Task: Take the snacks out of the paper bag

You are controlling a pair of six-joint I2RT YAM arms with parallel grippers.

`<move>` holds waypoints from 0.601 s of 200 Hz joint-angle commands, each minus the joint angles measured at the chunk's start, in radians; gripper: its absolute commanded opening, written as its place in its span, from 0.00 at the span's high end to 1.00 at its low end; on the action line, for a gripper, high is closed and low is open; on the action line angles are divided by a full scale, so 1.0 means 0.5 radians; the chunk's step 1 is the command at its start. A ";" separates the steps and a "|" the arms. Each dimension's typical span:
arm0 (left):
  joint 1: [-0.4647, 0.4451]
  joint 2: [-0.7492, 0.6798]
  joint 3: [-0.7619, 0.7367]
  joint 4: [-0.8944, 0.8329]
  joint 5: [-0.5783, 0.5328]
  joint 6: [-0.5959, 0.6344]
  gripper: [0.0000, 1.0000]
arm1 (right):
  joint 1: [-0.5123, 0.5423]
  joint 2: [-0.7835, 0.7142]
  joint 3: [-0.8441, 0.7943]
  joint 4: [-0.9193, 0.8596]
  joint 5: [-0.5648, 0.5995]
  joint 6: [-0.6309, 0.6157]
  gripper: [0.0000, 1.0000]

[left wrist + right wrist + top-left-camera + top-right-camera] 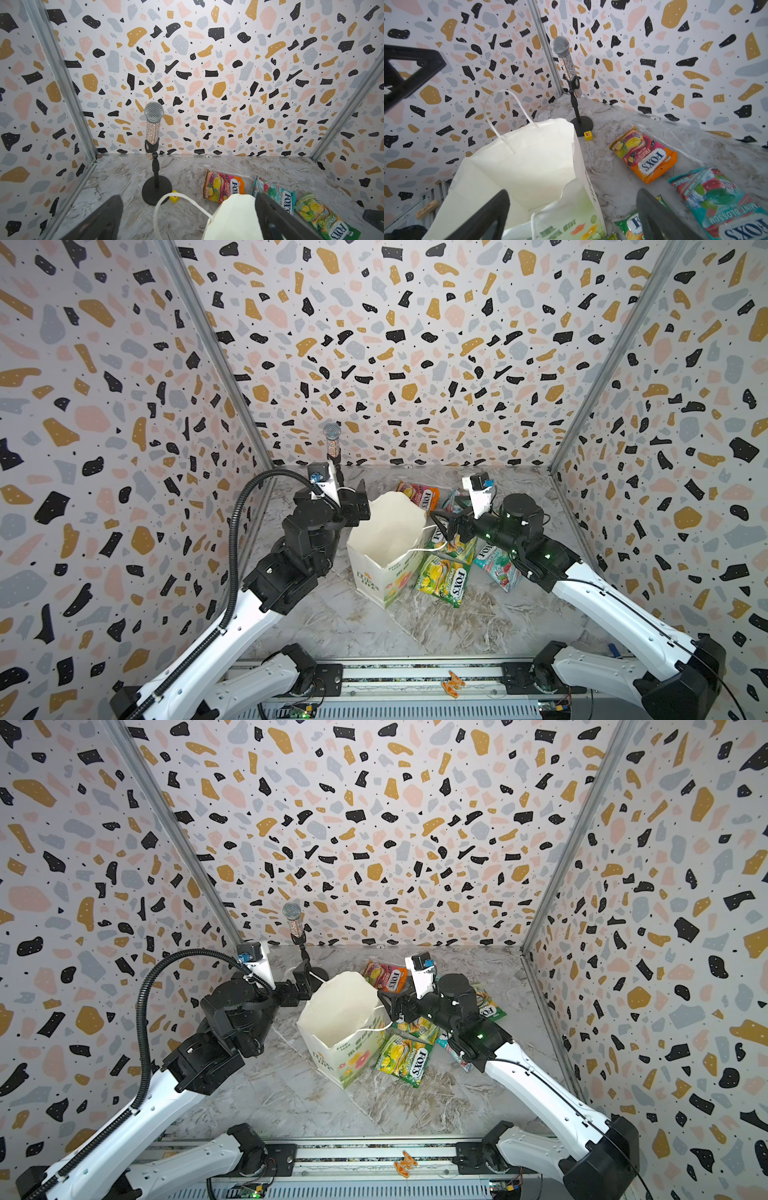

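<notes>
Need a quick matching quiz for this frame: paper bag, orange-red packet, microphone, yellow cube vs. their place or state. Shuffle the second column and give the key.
Things
1. paper bag
2. orange-red packet
3. microphone
4. yellow cube

Place or state
a. lying flat, FOX'S label up
b. held upright in a black stand near the back wall
c. standing with its mouth open, cord handles loose
d. small, beside the stand's round base

Pairs: 1-c, 2-a, 3-b, 4-d
</notes>
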 commanded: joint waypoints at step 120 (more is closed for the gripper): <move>0.167 -0.188 -0.322 0.464 -1.096 0.120 0.00 | -0.058 -0.252 -0.267 0.281 1.489 -0.024 0.04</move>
